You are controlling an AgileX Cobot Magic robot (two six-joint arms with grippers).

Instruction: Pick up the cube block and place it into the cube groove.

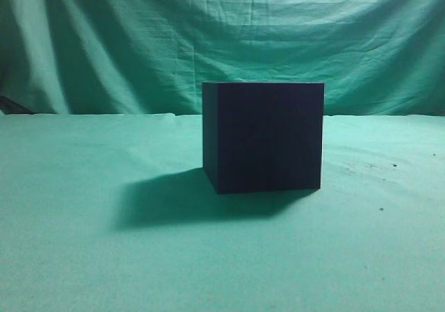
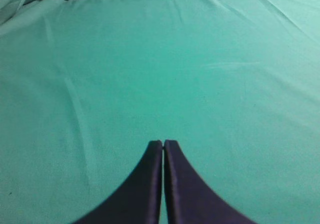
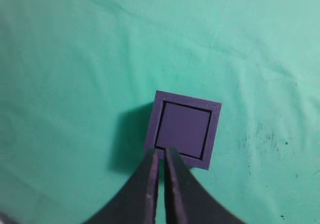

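Observation:
The cube groove [image 1: 264, 135] is a large dark box standing mid-table. From above in the right wrist view, its pale purple rim [image 3: 211, 134] frames a square purple face, the cube block [image 3: 182, 129]. The block sits inside the recess with a thin dark gap all round. Nothing rises above the box's top in the exterior view. My right gripper [image 3: 161, 151] is shut and empty, hovering over the box's near rim. My left gripper [image 2: 163, 143] is shut and empty over bare cloth. Neither gripper shows in the exterior view.
A green cloth [image 1: 83, 208] covers the table and hangs as a backdrop [image 1: 139, 41] behind. The box casts a shadow [image 1: 167, 201] to its left. Small dark specks [image 3: 260, 134] mark the cloth right of the box.

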